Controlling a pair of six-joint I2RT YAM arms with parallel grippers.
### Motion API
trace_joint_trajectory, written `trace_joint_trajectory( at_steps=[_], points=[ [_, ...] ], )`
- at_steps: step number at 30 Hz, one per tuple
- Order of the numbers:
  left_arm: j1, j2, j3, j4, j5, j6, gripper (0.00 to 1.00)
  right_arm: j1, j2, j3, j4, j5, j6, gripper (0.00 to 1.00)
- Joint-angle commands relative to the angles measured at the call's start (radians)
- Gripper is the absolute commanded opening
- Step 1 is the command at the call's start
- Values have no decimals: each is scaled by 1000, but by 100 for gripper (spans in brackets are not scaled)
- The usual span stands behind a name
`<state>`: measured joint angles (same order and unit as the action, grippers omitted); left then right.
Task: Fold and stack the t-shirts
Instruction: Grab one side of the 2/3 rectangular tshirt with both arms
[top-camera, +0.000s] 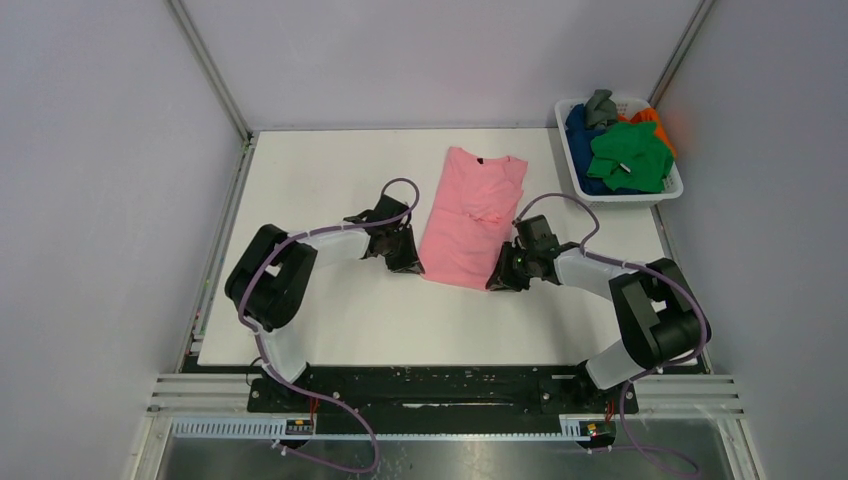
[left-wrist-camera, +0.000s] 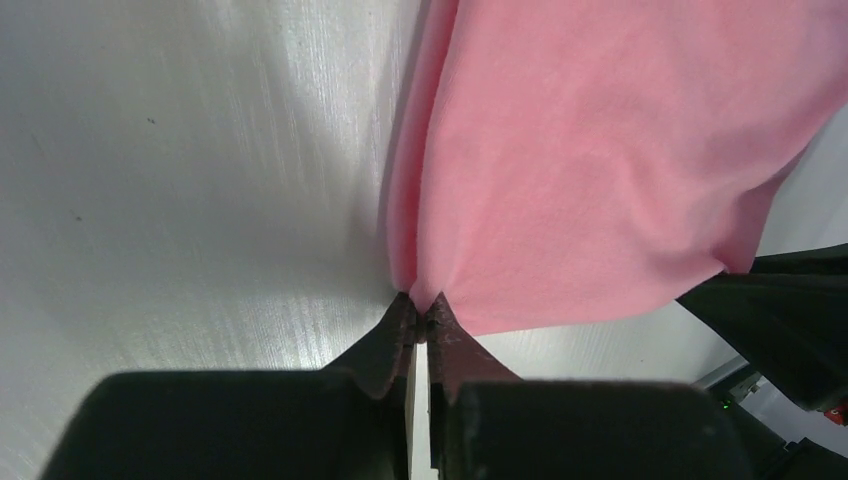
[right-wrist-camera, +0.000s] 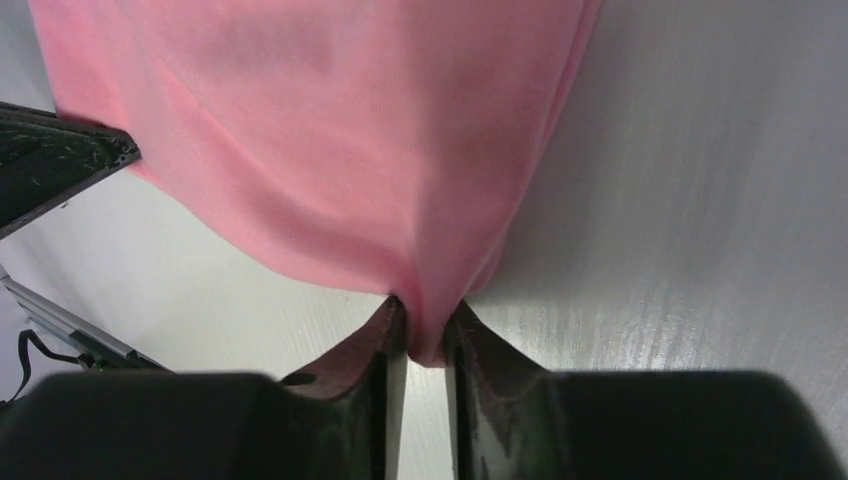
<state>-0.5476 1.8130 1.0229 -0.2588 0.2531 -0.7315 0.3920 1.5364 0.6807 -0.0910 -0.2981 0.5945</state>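
White table (top-camera: 330, 320) inside a grey-walled enclosure. Pink t-shirt (top-camera: 470, 215) lies mid-table, already folded lengthwise into a strip. Remaining t-shirts (top-camera: 630, 155) are heaped in the basket (top-camera: 575, 165) at the far right corner. Left gripper (left-wrist-camera: 422, 318) is clamped and right gripper (right-wrist-camera: 425, 335) is closing, each on a near hem corner, apparently to carry the hem toward the collar.

Pink t-shirt (top-camera: 472, 215), white table (top-camera: 330, 180)

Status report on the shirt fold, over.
Left gripper shut on pink shirt, near corner. Right gripper closing on its other near corner. Shirt mostly flat on table. Nothing in the way.
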Motion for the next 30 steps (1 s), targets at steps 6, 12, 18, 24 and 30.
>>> trace_joint_trajectory(
  at_steps=[6, 12, 18, 24, 30],
  points=[
    [-7, -107, -140, -29, -103, 3, 0, 40, -59, -83, -133, -8, -65, 10],
    [-29, -374, -367, -49, -129, -57, 0, 157, -219, -160, -231, -119, -72, 9],
    [-127, -728, -497, -198, -217, -154, 0, 308, -412, -176, -314, -219, -13, 8],
    [-179, -1083, -521, -412, -292, -186, 0, 368, -561, -206, -316, -387, 47, 8],
    [-183, -1244, -459, -419, -222, -141, 0, 368, -668, -212, -215, -544, 128, 7]
  ],
)
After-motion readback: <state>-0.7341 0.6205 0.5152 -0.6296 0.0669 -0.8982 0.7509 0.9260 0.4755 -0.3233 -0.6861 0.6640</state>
